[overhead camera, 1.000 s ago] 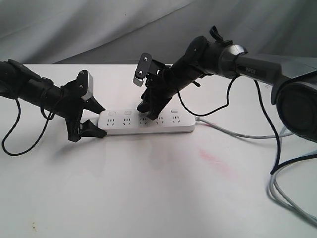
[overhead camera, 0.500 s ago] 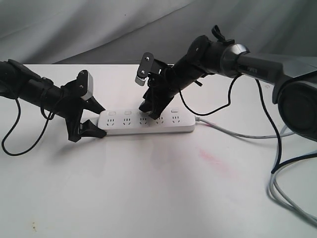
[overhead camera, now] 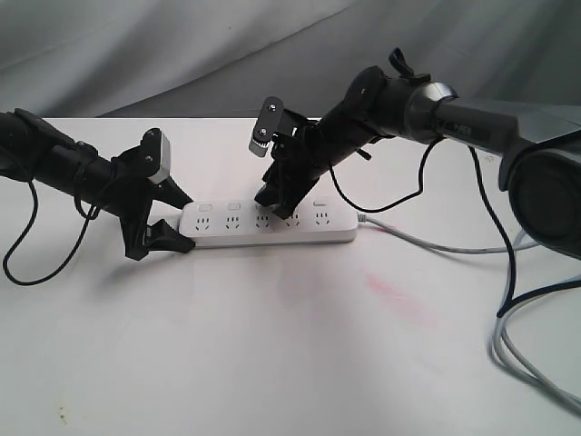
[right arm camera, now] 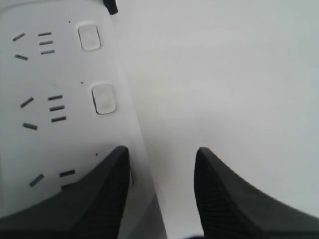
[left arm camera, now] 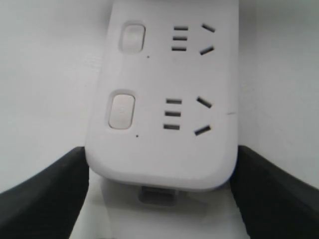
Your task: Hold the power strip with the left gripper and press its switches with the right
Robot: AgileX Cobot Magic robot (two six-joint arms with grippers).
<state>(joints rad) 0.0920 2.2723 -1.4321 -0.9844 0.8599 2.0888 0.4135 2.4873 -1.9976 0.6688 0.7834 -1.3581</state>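
Note:
The white power strip (overhead camera: 272, 224) lies flat on the white table, its grey cord (overhead camera: 427, 242) running off to the right. My left gripper (overhead camera: 174, 221) is shut on the strip's left end; in the left wrist view its black fingers (left arm camera: 45, 199) press both long sides of the power strip (left arm camera: 164, 144). My right gripper (overhead camera: 277, 205) hovers open over the strip's middle. In the right wrist view one of its fingers (right arm camera: 99, 194) sits on the switch row and covers one switch, the other finger over bare table. Two switches (right arm camera: 103, 98) show free beyond it.
Grey and black cables (overhead camera: 531, 363) loop at the right edge of the table. A thin black cable (overhead camera: 18, 263) hangs from the left arm. A faint pink stain (overhead camera: 390, 295) marks the table in front of the strip. Grey cloth backs the scene.
My right gripper has barely moved over the strip. The left gripper and the strip have not moved.

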